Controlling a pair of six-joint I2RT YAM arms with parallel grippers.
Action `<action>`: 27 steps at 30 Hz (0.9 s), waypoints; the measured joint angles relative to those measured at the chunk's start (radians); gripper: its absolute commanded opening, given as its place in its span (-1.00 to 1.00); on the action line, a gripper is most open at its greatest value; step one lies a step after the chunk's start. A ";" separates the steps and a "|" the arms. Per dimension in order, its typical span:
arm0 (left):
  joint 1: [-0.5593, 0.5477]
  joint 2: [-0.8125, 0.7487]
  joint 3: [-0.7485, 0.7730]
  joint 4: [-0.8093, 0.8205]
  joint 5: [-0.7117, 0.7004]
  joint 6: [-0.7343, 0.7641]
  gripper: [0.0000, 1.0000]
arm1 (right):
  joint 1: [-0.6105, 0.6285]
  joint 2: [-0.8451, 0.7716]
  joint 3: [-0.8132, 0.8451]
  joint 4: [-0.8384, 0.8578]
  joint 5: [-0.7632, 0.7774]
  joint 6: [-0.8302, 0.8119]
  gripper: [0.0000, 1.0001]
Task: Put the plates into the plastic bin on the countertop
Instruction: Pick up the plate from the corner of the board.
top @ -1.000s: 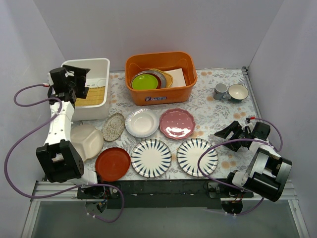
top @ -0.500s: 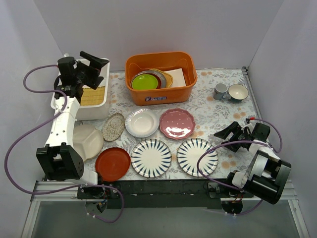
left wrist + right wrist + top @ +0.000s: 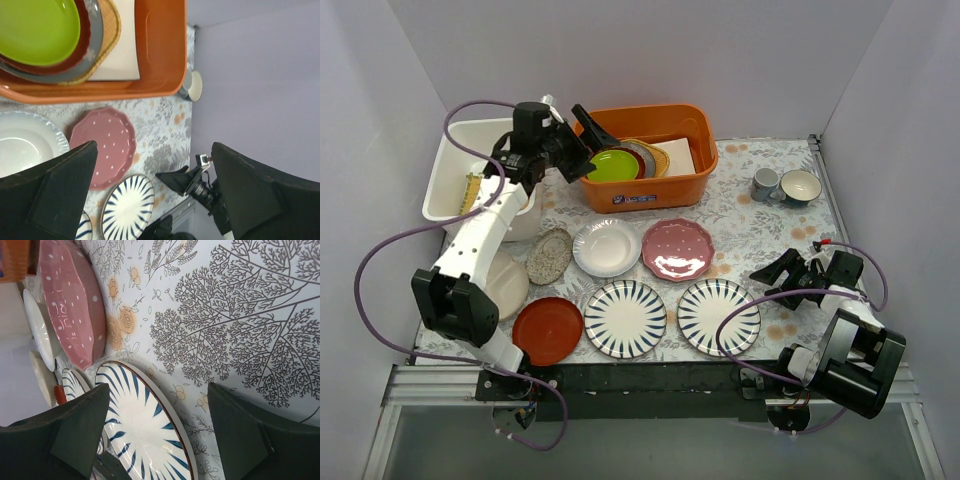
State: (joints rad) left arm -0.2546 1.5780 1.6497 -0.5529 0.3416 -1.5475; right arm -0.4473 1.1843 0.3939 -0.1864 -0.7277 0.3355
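Top external view: your left end effector [image 3: 585, 150] is spread wide and holds nothing. It hangs over the left rim of the orange tub [image 3: 670, 190]. Half a second ago it hung over the plastic bin [image 3: 448, 165], so the arm has swung to the right. Your right end effector [image 3: 768, 270] is also wide and empty, low at the right side of the tabletop [image 3: 740, 225], where it was before. None of the plates has moved.

The tabletop is white, printed with grey ferns and small orange flowers. Plain lilac-grey walls close it in on three sides.

The plastic bin stands at the far left, open side up, with its long axis running away from the arm bases. A tan ribbed item [image 3: 472, 190] shows inside it as a narrow strip. The speckled oval plate [image 3: 549, 255] lies just in front of the bin, its long axis slanting from near-left to far-right. To its right sit the plain white plate [image 3: 606, 247] and the pink scalloped plate [image 3: 677, 249]. The near row holds the red-orange plate [image 3: 547, 330], the left striped plate [image 3: 625, 318] and the right striped plate [image 3: 718, 316]. The cream divided plate [image 3: 510, 285] is partly hidden by the left arm.
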 measured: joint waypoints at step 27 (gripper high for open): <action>-0.436 0.212 0.086 -0.278 -0.091 0.047 0.79 | 0.000 0.003 0.000 -0.027 0.001 -0.021 0.60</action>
State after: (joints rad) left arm -0.6907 1.7897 1.7359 -0.8310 0.2508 -1.5009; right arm -0.4473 1.1870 0.3935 -0.2138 -0.7269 0.3141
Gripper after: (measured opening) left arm 0.905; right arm 0.815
